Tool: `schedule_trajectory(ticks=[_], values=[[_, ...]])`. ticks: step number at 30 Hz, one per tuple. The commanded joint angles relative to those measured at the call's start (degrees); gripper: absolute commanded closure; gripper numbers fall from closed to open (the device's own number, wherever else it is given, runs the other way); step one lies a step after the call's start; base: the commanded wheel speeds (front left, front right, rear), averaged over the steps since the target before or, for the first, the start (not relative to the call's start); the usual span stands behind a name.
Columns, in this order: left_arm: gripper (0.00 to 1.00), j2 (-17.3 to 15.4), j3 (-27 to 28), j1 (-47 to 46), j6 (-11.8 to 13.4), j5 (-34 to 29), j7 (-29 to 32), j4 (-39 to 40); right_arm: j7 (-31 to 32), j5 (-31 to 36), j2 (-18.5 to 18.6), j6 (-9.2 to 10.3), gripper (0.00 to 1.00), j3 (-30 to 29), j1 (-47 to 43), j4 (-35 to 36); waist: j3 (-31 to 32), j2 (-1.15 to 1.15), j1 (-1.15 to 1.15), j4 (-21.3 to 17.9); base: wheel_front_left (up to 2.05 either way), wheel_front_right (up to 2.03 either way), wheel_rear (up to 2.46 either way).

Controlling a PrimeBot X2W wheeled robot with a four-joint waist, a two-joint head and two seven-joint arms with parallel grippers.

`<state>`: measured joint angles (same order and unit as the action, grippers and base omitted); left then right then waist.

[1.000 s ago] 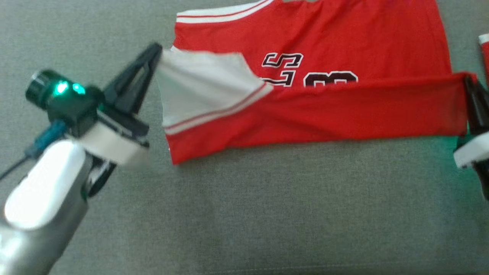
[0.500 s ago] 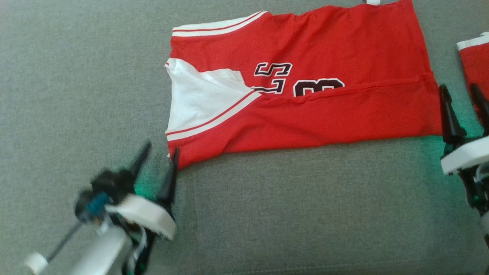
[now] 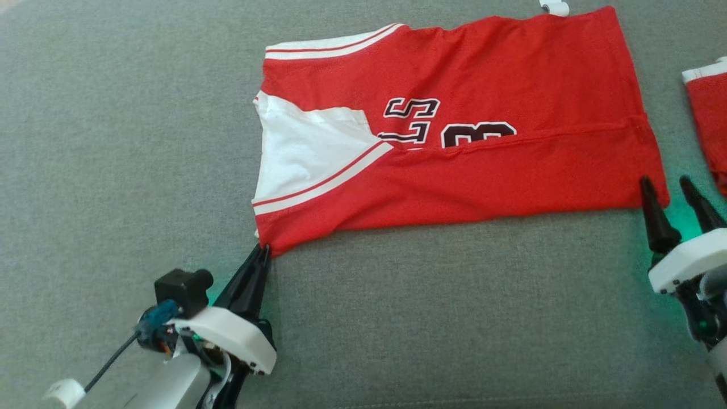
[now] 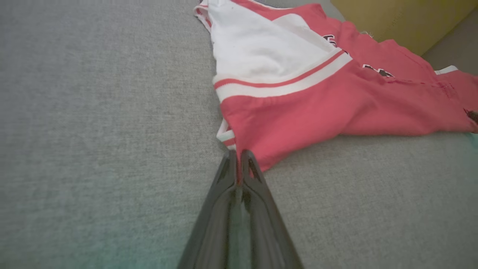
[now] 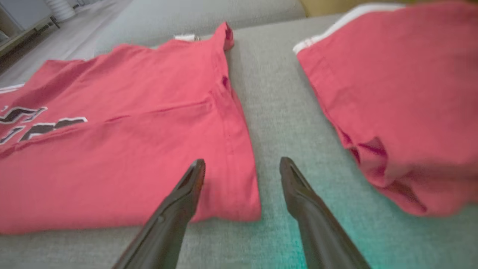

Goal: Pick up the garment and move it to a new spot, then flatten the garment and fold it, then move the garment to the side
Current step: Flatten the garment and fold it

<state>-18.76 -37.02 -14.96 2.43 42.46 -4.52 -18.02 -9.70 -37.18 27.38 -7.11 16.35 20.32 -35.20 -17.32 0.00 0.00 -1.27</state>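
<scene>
Left hand (image 3: pixel 264 249) is pinching the near-left corner of the folded red jersey (image 3: pixel 511 74); right hand (image 3: pixel 663 180), fingers (image 3: pixel 653 216) spread, is straddling its near-right corner.

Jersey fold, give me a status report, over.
Left gripper shut on jersey, near left corner. Right gripper open, astride its near right corner. It lies flat on grey cushion, near strip folded over. Second red garment lies apart, right side.
</scene>
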Motion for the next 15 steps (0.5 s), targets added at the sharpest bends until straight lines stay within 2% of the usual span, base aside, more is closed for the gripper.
schedule_trajectory(ticks=[1,4,5,6,7,15], values=[[1.0,-1.01,1.5,-0.84,-0.12,-0.14,-0.7,0.74,1.42,-1.11,1.51,-0.37,0.0,0.58,-0.97,0.22,0.27,0.0,0.0,0.37,0.0,0.0,0.0],[1.0,-1.99,1.66,-0.79,0.24,-1.23,-2.14,0.94,5.4,-2.41,1.53,-0.37,0.0,1.15,-0.82,-1.73,0.86,0.0,0.0,1.16,0.0,0.0,0.0],[1.0,-2.29,1.66,-0.72,0.36,-1.54,-2.49,1.08,6.83,-2.63,1.58,-0.37,0.09,1.53,-0.83,-2.25,1.1,0.0,0.0,1.46,0.0,0.0,0.0],[1.0,-2.53,1.62,-0.6,0.38,-1.74,-2.72,1.21,7.97,-2.91,1.6,-0.37,0.79,1.99,-0.94,-2.39,1.39,0.0,0.0,1.73,0.0,0.0,0.0],[1.0,-2.76,1.45,-0.45,0.26,-1.94,-2.9,1.39,8.79,-3.34,1.66,-0.37,1.0,2.31,-1.18,-2.27,1.76,0.0,0.0,2.01,0.0,0.0,0.0],[1.0,-4.88,0.52,7.47,1.2,-0.57,-2.75,6.29,9.07,-3.54,5.33,-0.37,1.0,3.2,-8.25,0.53,6.98,0.0,0.0,2.18,0.0,0.0,0.0]])
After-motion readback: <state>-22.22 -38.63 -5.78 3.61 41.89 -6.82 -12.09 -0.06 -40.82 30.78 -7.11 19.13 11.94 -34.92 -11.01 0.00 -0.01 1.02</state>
